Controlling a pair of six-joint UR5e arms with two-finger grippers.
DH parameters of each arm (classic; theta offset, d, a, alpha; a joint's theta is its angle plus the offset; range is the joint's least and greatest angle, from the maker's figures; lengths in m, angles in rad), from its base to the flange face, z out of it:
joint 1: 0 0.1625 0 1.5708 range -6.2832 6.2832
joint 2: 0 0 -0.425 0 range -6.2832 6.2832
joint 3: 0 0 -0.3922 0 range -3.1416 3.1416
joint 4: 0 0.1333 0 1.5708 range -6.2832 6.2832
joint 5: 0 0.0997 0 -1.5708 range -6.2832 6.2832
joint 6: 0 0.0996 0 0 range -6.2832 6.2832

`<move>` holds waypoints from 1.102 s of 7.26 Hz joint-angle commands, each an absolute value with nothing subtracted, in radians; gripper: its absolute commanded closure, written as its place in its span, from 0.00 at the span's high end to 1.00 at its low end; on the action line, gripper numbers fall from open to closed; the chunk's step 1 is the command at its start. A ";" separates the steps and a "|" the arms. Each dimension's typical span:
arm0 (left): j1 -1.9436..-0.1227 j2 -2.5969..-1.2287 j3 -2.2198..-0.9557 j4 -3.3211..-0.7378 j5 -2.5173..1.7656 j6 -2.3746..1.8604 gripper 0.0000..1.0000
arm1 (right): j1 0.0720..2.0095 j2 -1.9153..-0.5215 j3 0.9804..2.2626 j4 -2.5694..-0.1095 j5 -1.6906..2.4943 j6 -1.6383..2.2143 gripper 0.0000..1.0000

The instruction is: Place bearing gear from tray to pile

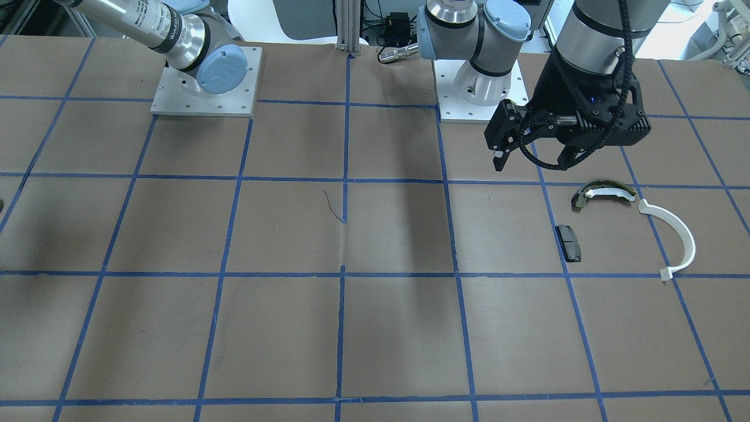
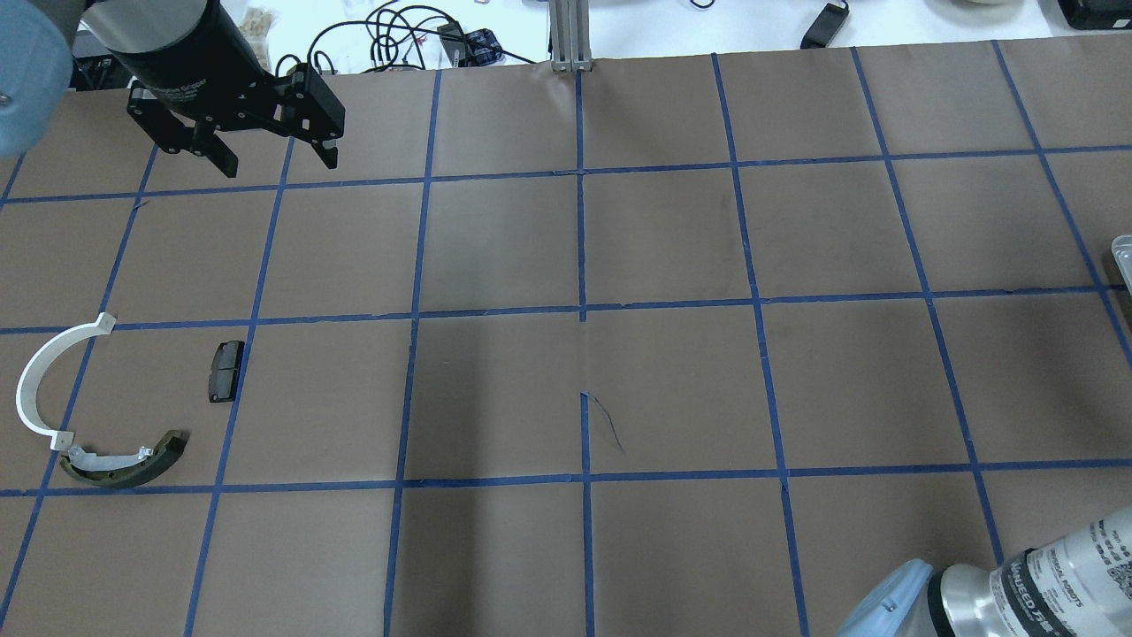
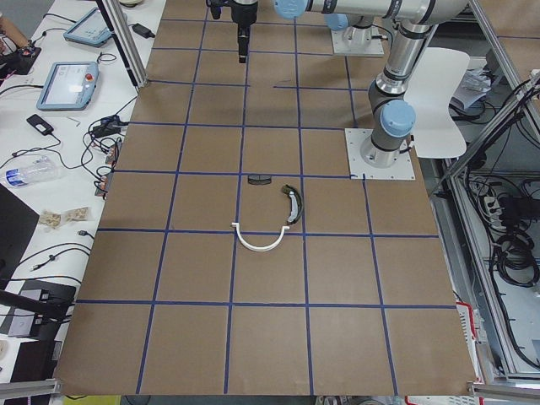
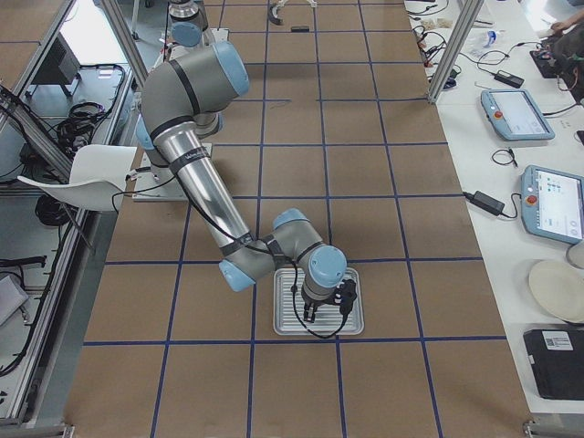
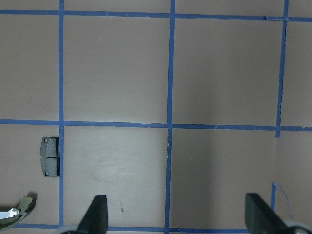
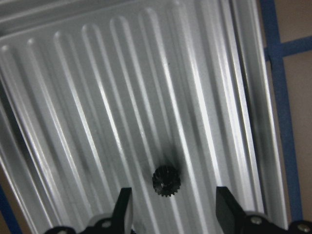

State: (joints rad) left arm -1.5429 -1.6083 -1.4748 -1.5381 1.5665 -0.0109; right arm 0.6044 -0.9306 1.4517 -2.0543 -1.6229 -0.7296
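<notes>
When viewing through the right wrist camera, find the small black toothed bearing gear (image 6: 166, 181) lying flat in a groove of the ribbed silver metal tray (image 6: 97, 97). Note the right gripper (image 6: 174, 207) pointing down over the tray, jaws spread, one finger on each side of the gear, neither touching it. Locate the tray at the robot's right end of the brown paper-covered bench (image 1: 293, 234), well apart from the pile (image 3: 293, 205). Find the pile at the opposite end: flat black rectangular pad (image 1: 569, 242), olive-and-white curved shoe (image 1: 606, 186), white half-ring strip (image 1: 691, 249). Note one strip end just beside one shoe end, and the pad lying apart from both. Note the left gripper (image 2: 279, 162) hanging above bare bench beside the pile, jaws spread, gripping nothing.
</notes>
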 commanded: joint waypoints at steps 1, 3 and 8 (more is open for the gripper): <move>-1.543 -1.597 -1.488 -1.535 1.568 -0.011 1.00 | 0.618 -0.922 1.453 -2.060 -1.623 -0.726 0.63; -1.543 -1.608 -1.483 -1.531 1.566 -0.011 1.00 | 0.618 -0.916 1.453 -2.063 -1.624 -0.729 0.63; -1.543 -1.603 -1.486 -1.526 1.568 -0.011 1.00 | 0.618 -0.894 1.448 -2.066 -1.625 -0.730 0.48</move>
